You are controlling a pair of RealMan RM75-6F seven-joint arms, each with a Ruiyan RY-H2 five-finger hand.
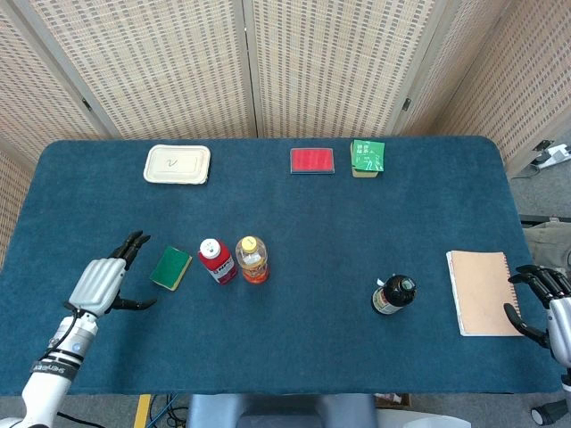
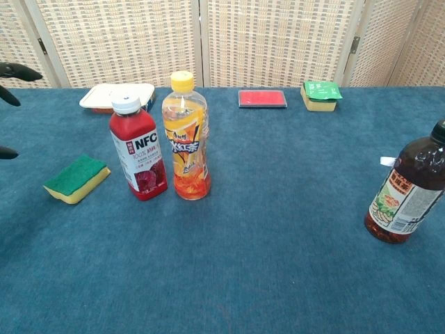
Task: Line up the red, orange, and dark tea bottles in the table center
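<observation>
Left robot hand (image 1: 104,282) raised, fingers spread, holding nothing, right robot hand (image 1: 546,303) at edge, fingers loosely curled

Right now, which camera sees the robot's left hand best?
The head view: the whole left hand shows, open, apart from the sponge. The chest view catches only dark fingertips at its left edge.
</observation>
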